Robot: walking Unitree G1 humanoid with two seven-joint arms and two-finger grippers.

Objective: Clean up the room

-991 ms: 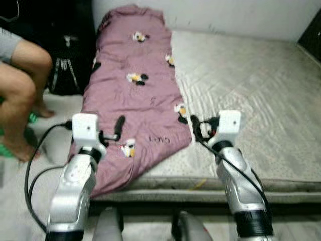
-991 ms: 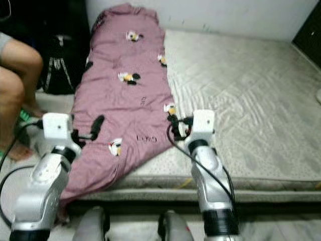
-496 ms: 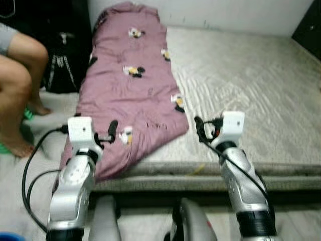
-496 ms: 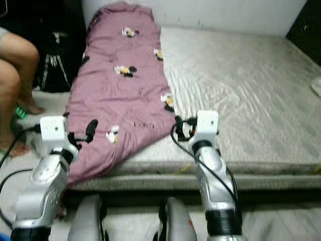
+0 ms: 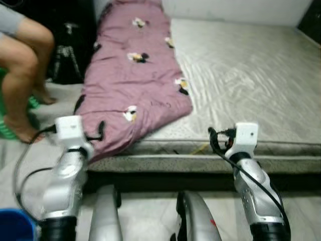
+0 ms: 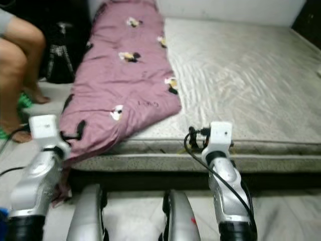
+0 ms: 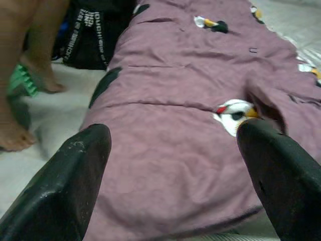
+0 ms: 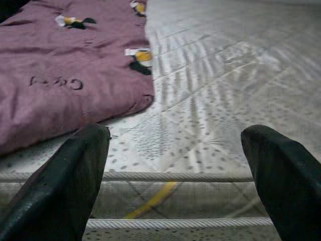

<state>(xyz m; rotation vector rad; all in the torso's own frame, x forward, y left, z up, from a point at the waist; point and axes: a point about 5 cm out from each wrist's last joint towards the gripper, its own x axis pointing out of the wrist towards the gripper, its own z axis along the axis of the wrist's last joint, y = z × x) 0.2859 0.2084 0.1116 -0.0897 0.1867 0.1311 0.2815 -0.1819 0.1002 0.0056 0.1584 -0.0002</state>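
Left eye view: purple blanket (image 5: 135, 75) is seen upper left, draped over the mattress (image 5: 241, 75) edge; a person's leg (image 5: 22, 80) at far left. Left wrist view: left pincer (image 7: 170, 175) is held wide, aimed at the blanket. Right wrist view: right pincer (image 8: 175, 175) is held wide, empty, facing the mattress edge.

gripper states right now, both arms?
Left gripper: open, holding nothing, aimed at the mauve cartoon-print quilt.
Right gripper: open, holding nothing, facing the edge of the grey quilted mattress.
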